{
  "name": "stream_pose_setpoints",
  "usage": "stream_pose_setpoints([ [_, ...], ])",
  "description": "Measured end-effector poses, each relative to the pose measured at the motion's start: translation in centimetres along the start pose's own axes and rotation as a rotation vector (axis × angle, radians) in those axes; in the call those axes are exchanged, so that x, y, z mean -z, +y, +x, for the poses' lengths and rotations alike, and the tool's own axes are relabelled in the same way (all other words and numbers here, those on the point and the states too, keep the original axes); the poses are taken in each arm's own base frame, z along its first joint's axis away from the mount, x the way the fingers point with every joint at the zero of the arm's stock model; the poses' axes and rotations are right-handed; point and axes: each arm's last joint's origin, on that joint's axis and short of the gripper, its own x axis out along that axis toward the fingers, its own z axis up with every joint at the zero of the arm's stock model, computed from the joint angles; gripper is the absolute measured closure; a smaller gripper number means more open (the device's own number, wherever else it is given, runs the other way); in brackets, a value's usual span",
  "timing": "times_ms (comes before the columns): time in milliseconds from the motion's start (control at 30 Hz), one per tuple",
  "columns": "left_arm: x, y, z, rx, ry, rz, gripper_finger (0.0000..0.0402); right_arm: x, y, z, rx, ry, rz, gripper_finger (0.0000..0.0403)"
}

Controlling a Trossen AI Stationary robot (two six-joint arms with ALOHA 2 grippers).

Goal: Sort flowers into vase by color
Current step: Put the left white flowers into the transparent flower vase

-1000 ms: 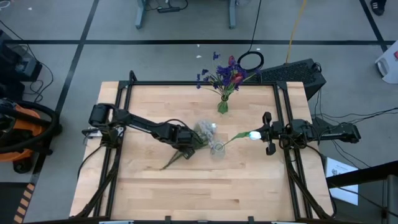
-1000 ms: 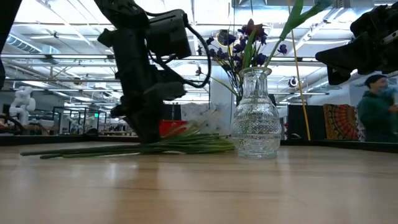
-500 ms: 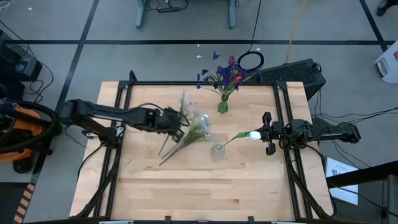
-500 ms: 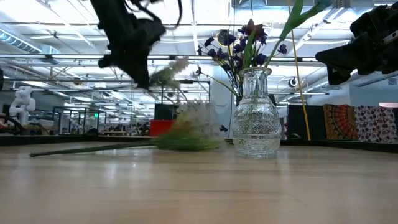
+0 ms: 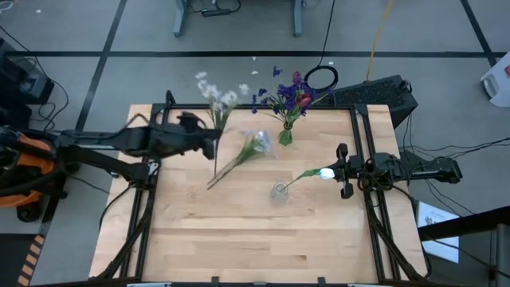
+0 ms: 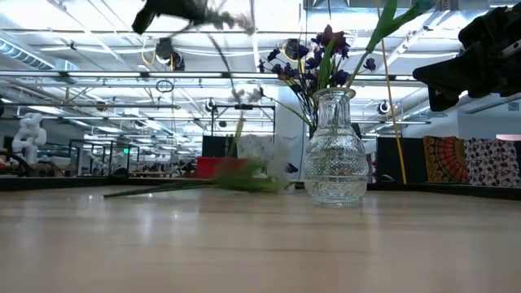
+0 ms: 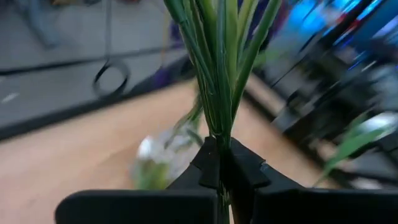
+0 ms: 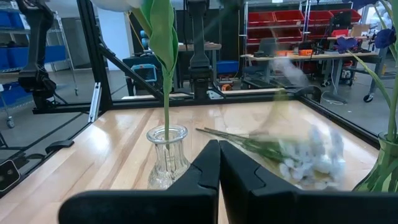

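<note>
My left gripper (image 5: 210,142) is shut on a white blossom spray (image 5: 213,94) and has it high above the table's far left part; it shows at the low view's top edge (image 6: 181,8). A pale blossom bunch (image 5: 255,143) lies flat on the table, stems toward the near left. The far vase (image 5: 285,136) holds purple-blue sprays and a dark red bud (image 5: 303,100). The glass vase (image 5: 278,191) holds one white flower (image 5: 323,171) on a leaning stem. My right gripper (image 5: 344,171) is shut beside that flower, over the table's right part. My left gripper pinches several thin green stems (image 7: 221,127) of the white spray between its two fingers (image 7: 208,165), which lie across the stems. The spray is lifted clear of the table. Its blossoms (image 5: 215,96) point toward the far edge, and the stem ends stick out on the fingers' other side.
A black frame (image 5: 263,107) runs around the table's left, far and right edges. A large dark box (image 5: 374,93) sits past the far right corner. The near half of the wooden table (image 5: 255,239) is bare wood.
My left gripper has risen from the table's middle and drawn back toward the left and far edges, carrying the white spray up clear of the table. The pale bunch left behind has slid toward the far edge and turned slightly.
</note>
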Motion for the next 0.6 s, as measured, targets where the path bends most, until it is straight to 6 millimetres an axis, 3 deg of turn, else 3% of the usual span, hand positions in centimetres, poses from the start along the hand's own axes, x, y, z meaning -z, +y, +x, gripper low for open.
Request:
stream_pose_setpoints([
  [167, -2.2, -0.3, -2.2, 0.121, -0.158, -0.014, 0.0391, 0.0, 0.0, 0.0, 0.0, 0.0, 0.0, 0.0403],
  [333, -3.1, -0.9, -2.7, 0.227, -0.224, 0.068, 0.0391, 0.0, 0.0, 0.0, 0.0, 0.0, 0.0, 0.0403],
  [433, -2.9, -1.4, -2.0, 0.25, -0.215, 0.128, 0.0391, 0.0, 0.0, 0.0, 0.0, 0.0, 0.0, 0.0403],
  [600, -1.0, -2.5, 1.0, 0.317, -0.081, 0.294, 0.0391, 0.0, 0.0, 0.0, 0.001, -0.001, 0.0, 0.0403],
])
